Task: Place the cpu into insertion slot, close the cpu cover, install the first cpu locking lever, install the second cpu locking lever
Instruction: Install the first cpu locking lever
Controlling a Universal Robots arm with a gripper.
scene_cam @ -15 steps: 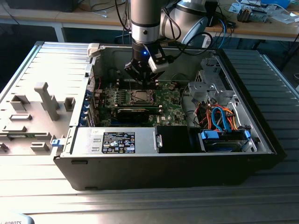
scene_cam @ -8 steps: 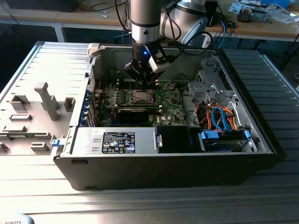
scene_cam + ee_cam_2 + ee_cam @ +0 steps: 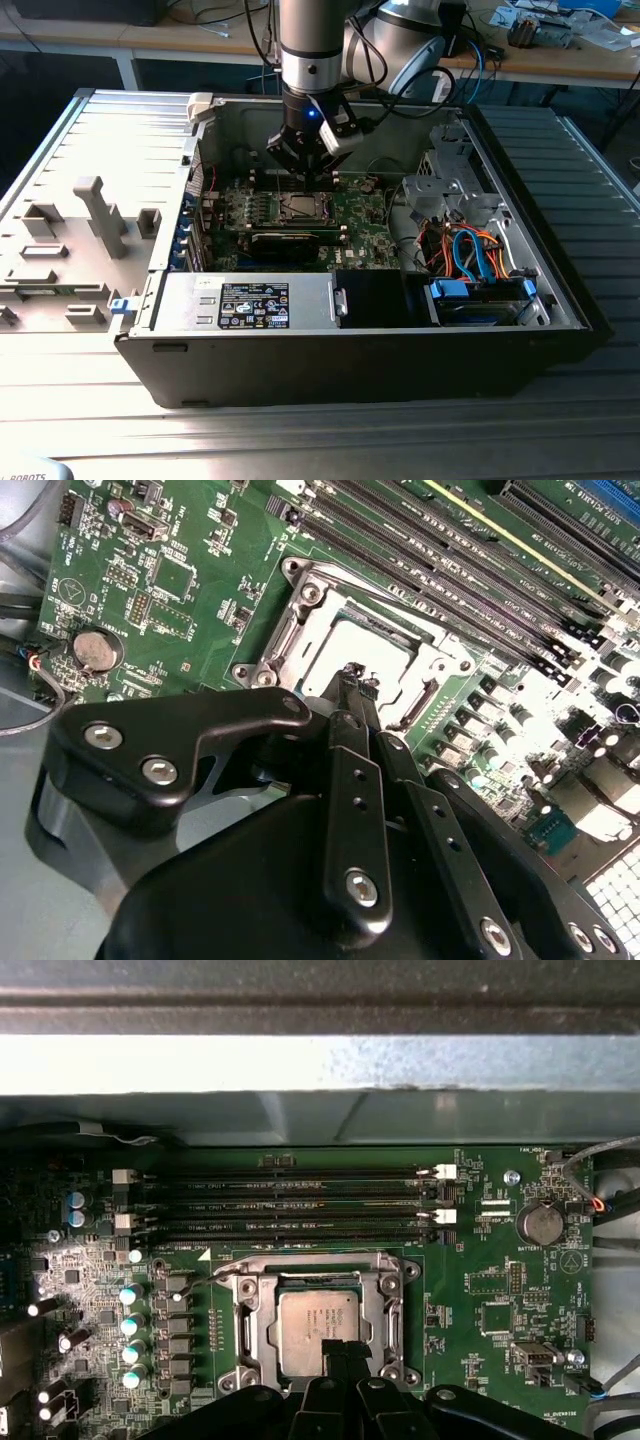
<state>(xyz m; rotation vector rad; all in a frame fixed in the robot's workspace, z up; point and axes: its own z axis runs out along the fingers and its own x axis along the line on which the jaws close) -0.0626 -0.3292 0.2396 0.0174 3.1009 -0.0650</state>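
First wrist view: pincer (image 3: 338,1352) closed, empty, over cpu (image 3: 318,1328) under cpu cover (image 3: 250,1310); memory slots (image 3: 290,1200) beside.

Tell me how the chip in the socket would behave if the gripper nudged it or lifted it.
The chip is a flat metal-topped square, so it is probably stiff and unlikely to roll or tip. It lies inside the socket under a metal frame, so a sideways nudge would likely barely shift it. Its smooth top may be slippery for the gripper poised at its edge.
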